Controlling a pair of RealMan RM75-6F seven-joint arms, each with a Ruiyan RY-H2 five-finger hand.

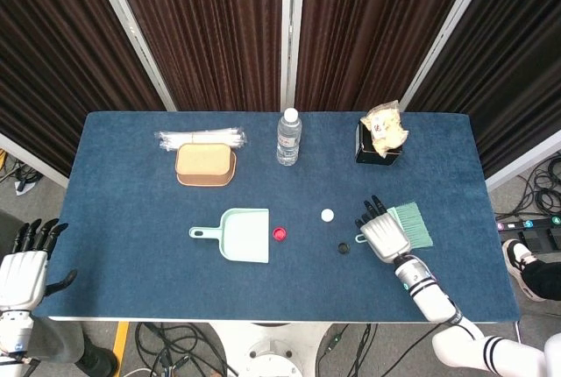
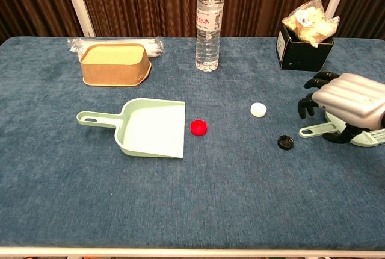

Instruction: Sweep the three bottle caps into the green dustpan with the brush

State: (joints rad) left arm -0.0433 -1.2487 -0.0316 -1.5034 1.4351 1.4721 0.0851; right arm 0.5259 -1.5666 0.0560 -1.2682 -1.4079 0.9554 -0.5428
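1. Right hand (image 1: 384, 235) is curling its fingers down over the brush (image 1: 412, 224); a firm grip isn't confirmable.
2. Left hand (image 1: 24, 273) is hanging off-table, fingers apart, holding nothing.
3. Red cap (image 2: 199, 127) is sitting just beside the green dustpan (image 2: 147, 127); white cap (image 2: 258, 109) and black cap (image 2: 286, 142) are lying nearer the brush.

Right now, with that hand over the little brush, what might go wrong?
The right hand only covers the brush, so it may lift badly or slip. The black cap lies close by and could get knocked away. The dustpan lies unheld, so a swept red cap might push it.
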